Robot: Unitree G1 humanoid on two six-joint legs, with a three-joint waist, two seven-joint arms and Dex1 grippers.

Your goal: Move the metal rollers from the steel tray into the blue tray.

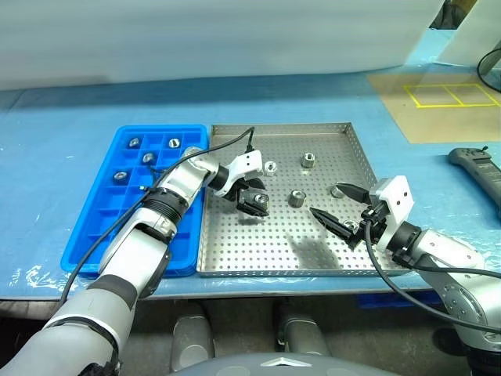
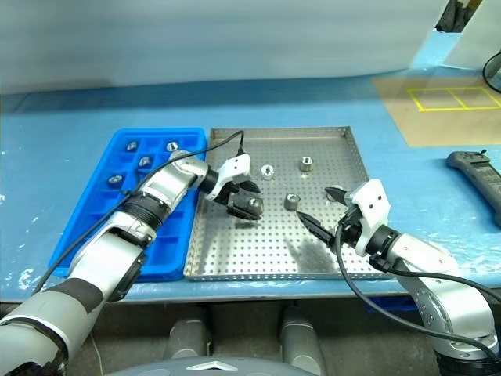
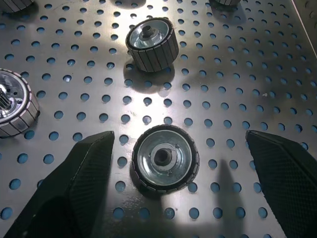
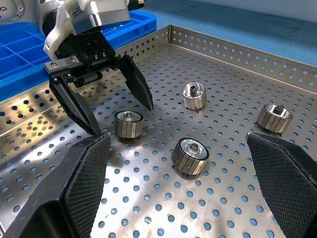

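The steel tray (image 1: 258, 243) lies in the middle, with the blue tray (image 1: 102, 235) against its left rim. Several metal rollers (image 1: 308, 160) stand scattered on the perforated floor. Several more rollers (image 1: 149, 158) sit in the blue tray's far compartments. My left gripper (image 1: 254, 202) is open and low over the steel tray, its fingers (image 3: 84, 173) on either side of one roller (image 3: 166, 158) without touching it. My right gripper (image 1: 338, 205) is open above the tray's right part, pointing left, with another roller (image 4: 189, 155) just ahead of it.
A black handheld device (image 1: 477, 168) lies on the blue table cover at the right. A brown board with yellow taped rectangles (image 1: 454, 94) is at the back right. Black cables run along both arms.
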